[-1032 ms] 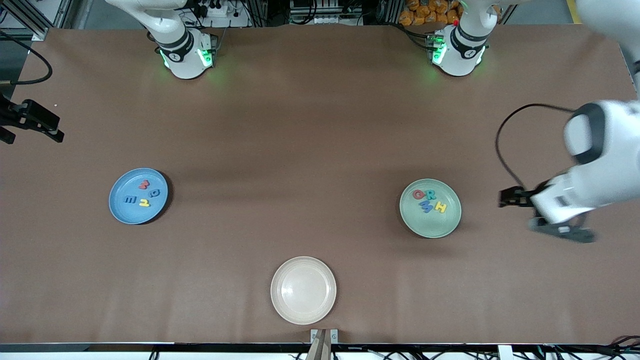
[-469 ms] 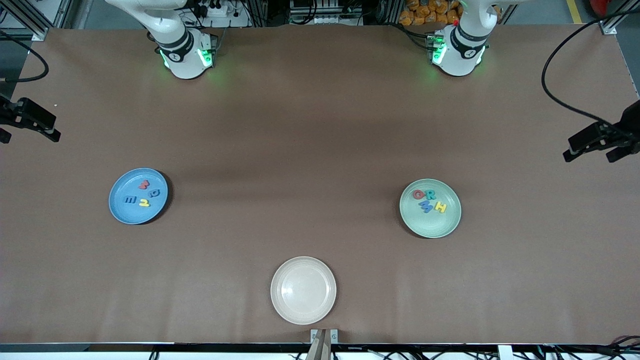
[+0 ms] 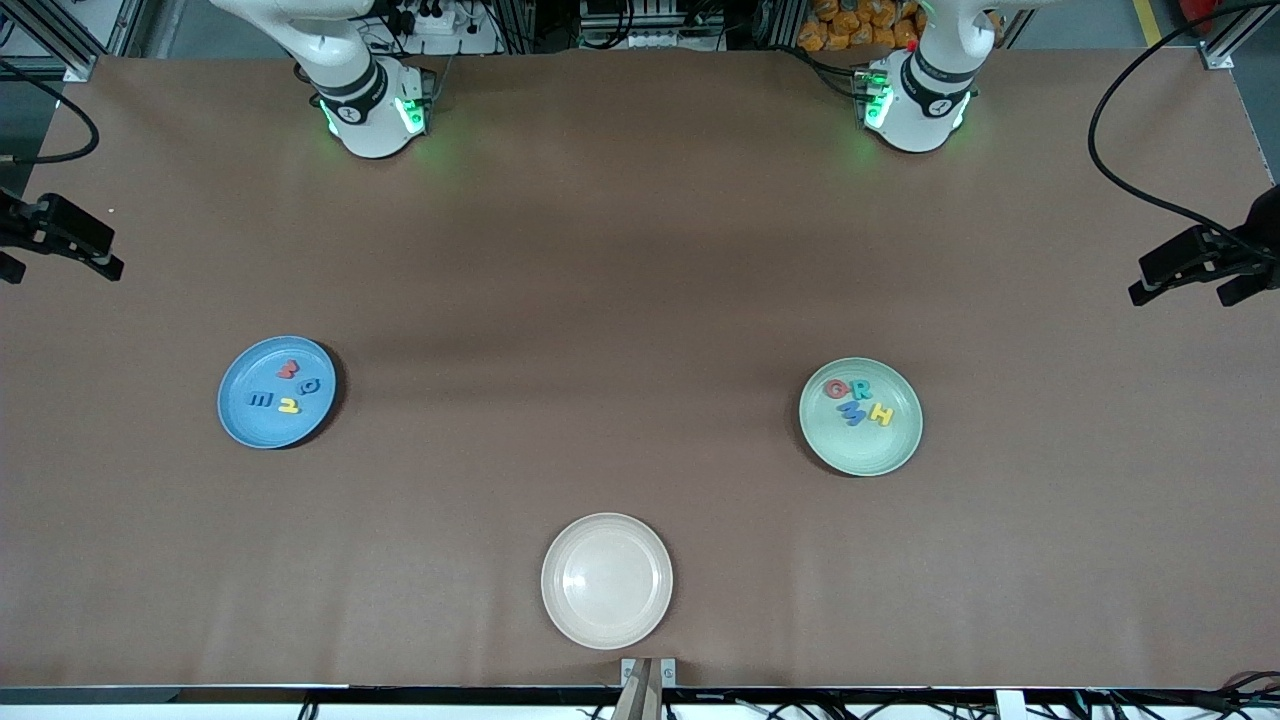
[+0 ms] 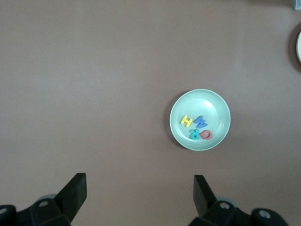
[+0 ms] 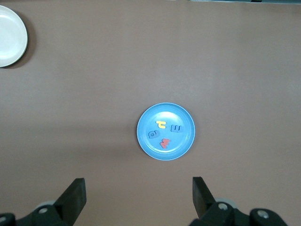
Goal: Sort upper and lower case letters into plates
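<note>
On table (image 3: 640,300): blue plate (image 3: 240,425) toward right arm's end, four small letters inside, maybe lowercase; green plate (image 3: 895,445) toward left arm's end with capitals. Left gripper (image 4: 138,193) and right gripper (image 5: 136,193) high above, well apart from plates, fingers spread, empty.

Even, soft overhead light; all 3 views sharp. Green glow spills around both arm bases at the front view's top. Plates cast thin dark shadows; the cream plate (image 3: 607,581) shows faint glare.
</note>
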Controlling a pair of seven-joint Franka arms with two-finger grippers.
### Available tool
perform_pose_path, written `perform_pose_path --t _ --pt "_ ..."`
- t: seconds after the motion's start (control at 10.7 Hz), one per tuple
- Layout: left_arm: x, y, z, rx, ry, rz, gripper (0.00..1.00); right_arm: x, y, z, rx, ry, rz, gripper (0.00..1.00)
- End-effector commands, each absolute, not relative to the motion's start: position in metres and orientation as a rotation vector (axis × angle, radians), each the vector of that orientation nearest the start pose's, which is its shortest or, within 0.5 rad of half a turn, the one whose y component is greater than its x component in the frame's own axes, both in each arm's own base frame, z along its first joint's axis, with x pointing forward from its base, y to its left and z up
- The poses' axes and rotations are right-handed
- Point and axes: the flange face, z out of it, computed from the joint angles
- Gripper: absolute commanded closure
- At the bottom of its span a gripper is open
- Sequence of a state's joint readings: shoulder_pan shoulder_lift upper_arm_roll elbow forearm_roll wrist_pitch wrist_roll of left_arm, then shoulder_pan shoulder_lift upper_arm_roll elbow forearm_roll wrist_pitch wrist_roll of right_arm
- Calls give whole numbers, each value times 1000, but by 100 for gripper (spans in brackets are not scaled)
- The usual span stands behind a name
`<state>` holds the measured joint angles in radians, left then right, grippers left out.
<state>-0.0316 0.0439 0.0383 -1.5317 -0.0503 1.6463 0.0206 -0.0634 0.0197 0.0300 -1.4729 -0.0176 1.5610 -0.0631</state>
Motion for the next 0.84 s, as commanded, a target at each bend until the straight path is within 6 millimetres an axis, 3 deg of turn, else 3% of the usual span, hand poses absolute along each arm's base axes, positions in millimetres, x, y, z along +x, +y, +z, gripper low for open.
perform_pose_path --t 0.0,0.09,0.38,0.75 --pt "575 -27 635 -3149 74 -113 0 560 -22 664 -3163 -24 -100 0" --pt "575 -43 635 -3145 118 -113 0 560 -22 664 -3163 -24 -100 0" --pt "565 -42 631 -3138 120 -3 0 559 -23 665 -3165 -24 -103 0" --pt "565 -38 632 -3151 105 -4 0 560 -23 664 -3165 -24 -100 0"
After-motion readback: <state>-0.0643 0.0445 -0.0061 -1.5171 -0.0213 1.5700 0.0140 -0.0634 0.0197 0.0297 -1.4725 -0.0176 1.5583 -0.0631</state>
